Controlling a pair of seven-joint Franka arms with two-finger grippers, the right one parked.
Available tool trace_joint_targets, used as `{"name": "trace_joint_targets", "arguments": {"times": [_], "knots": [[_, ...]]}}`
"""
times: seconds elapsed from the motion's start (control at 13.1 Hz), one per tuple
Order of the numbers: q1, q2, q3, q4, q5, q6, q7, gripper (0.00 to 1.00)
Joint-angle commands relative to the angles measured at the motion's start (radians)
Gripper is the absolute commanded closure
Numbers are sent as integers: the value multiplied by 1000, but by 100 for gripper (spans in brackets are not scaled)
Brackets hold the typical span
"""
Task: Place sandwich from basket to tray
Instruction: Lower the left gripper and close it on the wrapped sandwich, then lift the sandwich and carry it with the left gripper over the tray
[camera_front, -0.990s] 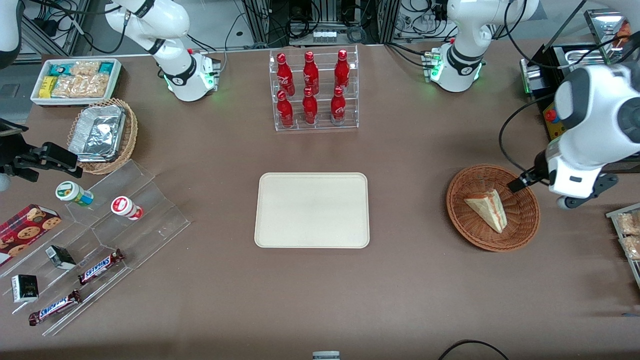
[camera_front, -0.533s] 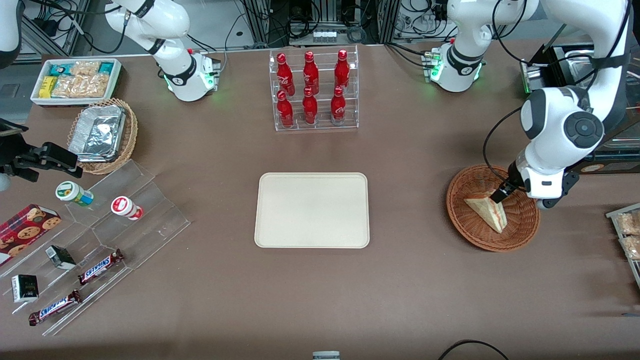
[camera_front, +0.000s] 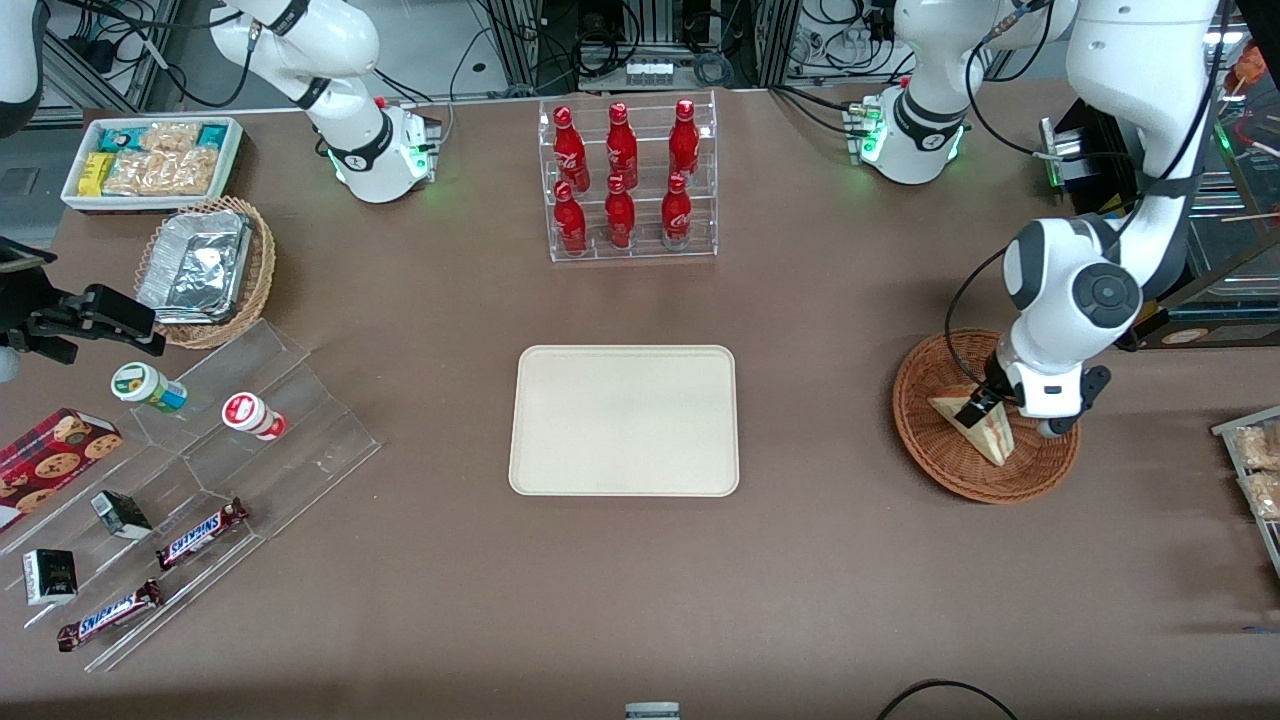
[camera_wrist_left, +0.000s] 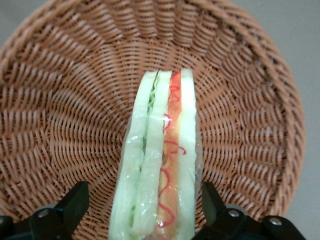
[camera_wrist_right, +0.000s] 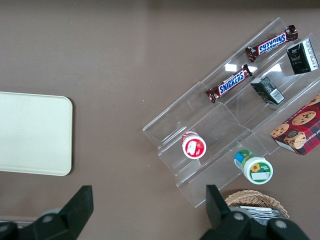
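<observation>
The sandwich (camera_front: 992, 437), a wrapped pale wedge with a red-orange and green filling stripe, lies in the reddish-brown wicker basket (camera_front: 925, 445) toward the working arm's end of the table. My left gripper (camera_front: 976, 409) is above the basket, over the wedge's wide end. In the left wrist view the gripper (camera_wrist_left: 144, 196) is open. Its black fingers (camera_wrist_left: 76, 201) appear on either side of the sandwich (camera_wrist_left: 160, 160) with small gaps, above the basket weave (camera_wrist_left: 65, 105). The cream tray (camera_front: 624, 420) lies bare at the table's middle.
A clear rack of red bottles (camera_front: 628, 180) stands farther from the front camera than the tray. A tan basket of foil containers (camera_front: 205, 270), a white snack bin (camera_front: 150, 160) and a clear stepped stand (camera_front: 230, 450) lie toward the parked arm's end.
My left gripper has moved from beside the basket's rim to over the sandwich and come down, with its open fingers now above the wedge. The sandwich has not moved.
</observation>
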Motion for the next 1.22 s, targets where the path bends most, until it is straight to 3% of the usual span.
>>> {"name": "trace_joint_targets", "arguments": {"times": [0.0, 0.08, 0.23, 0.3, 0.69, 1.14], "knots": [[-5, -5, -1, -11, 20, 17, -33, 2], [-5, -5, -1, -11, 21, 14, -36, 21], [-5, -14, -1, 1, 21, -18, -39, 81], [-6, -22, -2, 24, 29, -65, -39, 98], [-61, -100, -8, 197, 37, -421, -30, 100], [-276, -123, -11, 395, 20, -653, -50, 100]]}}
